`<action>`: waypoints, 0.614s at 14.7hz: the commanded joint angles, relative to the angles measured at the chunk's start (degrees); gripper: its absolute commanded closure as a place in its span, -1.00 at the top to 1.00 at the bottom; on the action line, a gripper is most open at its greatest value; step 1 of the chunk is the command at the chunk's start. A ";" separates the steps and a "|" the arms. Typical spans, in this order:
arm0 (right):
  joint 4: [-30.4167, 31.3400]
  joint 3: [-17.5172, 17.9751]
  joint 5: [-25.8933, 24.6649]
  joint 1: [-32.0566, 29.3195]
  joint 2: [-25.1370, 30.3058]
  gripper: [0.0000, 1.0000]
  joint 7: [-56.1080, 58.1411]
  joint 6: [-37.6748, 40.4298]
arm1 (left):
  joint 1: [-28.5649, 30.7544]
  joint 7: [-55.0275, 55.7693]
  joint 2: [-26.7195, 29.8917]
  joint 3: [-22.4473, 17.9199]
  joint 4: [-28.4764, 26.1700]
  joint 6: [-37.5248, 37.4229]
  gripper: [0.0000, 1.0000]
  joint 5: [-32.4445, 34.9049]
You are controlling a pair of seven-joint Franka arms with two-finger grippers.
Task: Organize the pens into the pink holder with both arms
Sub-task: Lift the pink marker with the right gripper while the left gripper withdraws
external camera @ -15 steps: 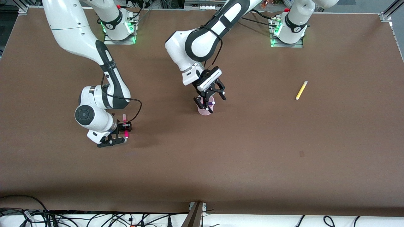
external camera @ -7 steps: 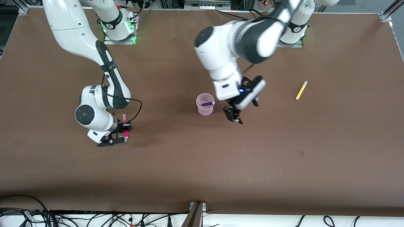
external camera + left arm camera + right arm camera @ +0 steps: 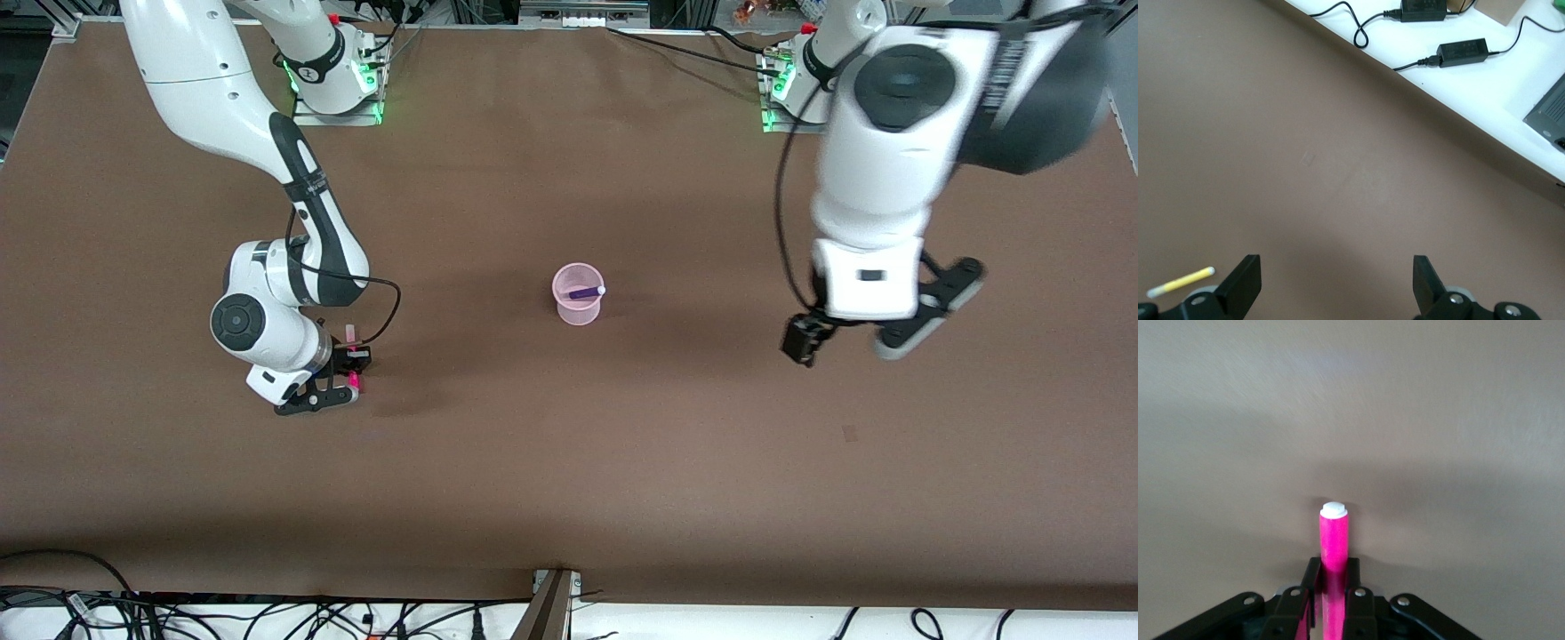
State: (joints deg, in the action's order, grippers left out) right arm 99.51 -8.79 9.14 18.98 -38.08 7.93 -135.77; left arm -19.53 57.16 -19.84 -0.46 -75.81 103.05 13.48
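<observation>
The pink holder (image 3: pixel 578 306) stands in the middle of the table with the purple pen (image 3: pixel 587 292) inside it.
The right gripper (image 3: pixel 352 370) is low at the right arm's end, squeezing the pink pen (image 3: pixel 1333 547). The left gripper (image 3: pixel 1337 283) hangs with its fingers wide apart and nothing in them, near the yellow pen (image 3: pixel 1181 282).

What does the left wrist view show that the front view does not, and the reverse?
Only the left wrist view shows the yellow pen lying on the table beside the left gripper's open fingers, plus power adapters on the white surface past the table edge. Only the front view shows the pink holder with the purple pen in it, and the right gripper shut on the magenta pen toward the right arm's end. Both show the brown table and the left gripper, open.
</observation>
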 commanded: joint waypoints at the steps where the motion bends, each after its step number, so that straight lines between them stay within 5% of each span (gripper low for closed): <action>1: -0.81 0.18 1.14 1.32 4.05 -1.00 2.27 1.47 | 5.54 -14.83 1.82 0.99 -1.70 -0.30 1.00 -5.12; 5: -0.72 1.84 1.23 5.71 11.07 -1.00 1.74 1.82 | 12.31 -33.21 2.00 0.99 -2.85 -2.32 1.00 -12.85; 9: -0.46 10.10 1.23 6.42 16.63 -1.00 -4.48 -0.01 | 16.71 -47.63 4.28 0.99 -9.16 -2.33 1.00 -15.85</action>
State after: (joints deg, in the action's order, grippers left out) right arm 97.34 -1.49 9.43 25.19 -24.37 6.28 -134.93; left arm -4.99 16.42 -19.07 -0.30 -79.64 100.72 -0.49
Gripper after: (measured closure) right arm 0.824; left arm 0.000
